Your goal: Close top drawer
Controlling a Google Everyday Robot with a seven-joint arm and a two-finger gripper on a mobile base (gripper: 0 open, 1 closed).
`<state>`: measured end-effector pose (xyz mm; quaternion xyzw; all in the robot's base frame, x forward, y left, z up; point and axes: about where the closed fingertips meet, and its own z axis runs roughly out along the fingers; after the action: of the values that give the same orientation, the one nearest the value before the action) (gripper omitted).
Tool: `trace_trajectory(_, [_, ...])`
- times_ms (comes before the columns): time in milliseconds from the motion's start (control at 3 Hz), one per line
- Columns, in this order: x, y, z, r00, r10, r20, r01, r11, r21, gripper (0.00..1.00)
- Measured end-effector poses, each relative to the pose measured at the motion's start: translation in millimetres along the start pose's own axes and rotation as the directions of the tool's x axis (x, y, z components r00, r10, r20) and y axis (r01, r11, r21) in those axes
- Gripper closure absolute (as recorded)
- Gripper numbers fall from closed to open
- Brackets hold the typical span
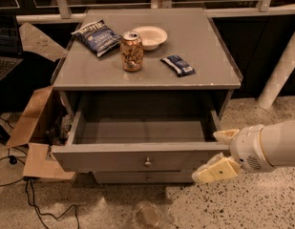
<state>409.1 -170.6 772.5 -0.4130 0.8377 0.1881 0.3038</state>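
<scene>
Robot lab: hand beside top drawer, laptop, floor cables.

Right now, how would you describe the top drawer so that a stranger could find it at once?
Find the grey cabinet with a can on top. Just under that top is the top drawer, pulled out, with the gripper, jaws open, at its right front corner. Unlike the lower drawer, it stands open.

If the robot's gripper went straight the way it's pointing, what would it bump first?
Probably the front panel of the top drawer, at its right end. The gripper, at the lower right with fingers apart, points left at that corner, though depth is hard to judge.
</scene>
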Motion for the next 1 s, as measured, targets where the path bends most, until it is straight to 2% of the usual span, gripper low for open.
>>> trace_trajectory(1000, [0.0, 0.0, 0.0, 1.0, 0.0, 0.0, 0.0, 1.0, 0.0, 0.88])
